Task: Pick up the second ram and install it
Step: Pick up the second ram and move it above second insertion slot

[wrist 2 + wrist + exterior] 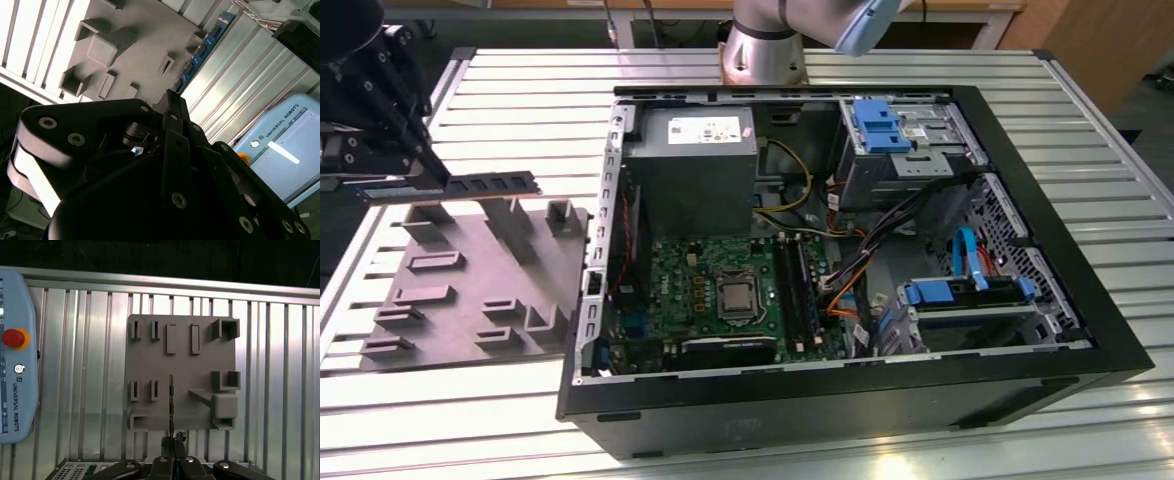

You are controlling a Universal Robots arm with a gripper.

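The second ram is gripped near its middle by the closed black tool, its length reaching out beyond the fingertips. Past the tool, a grey tray with upright posts is laid on the ribbed tabletop. A pale blue pendant is seen beside the tool.

A robotics lab — slatted aluminium bench, teach pendant.

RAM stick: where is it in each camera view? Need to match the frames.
Exterior view: RAM stick held by the gripper above the grey tray, at the exterior view's left.
Second wrist view: bluish strip running out from the gripper along the tray's edge.
First wrist view: thin edge-on line over the tray.
Shared landmark: the grey tray.
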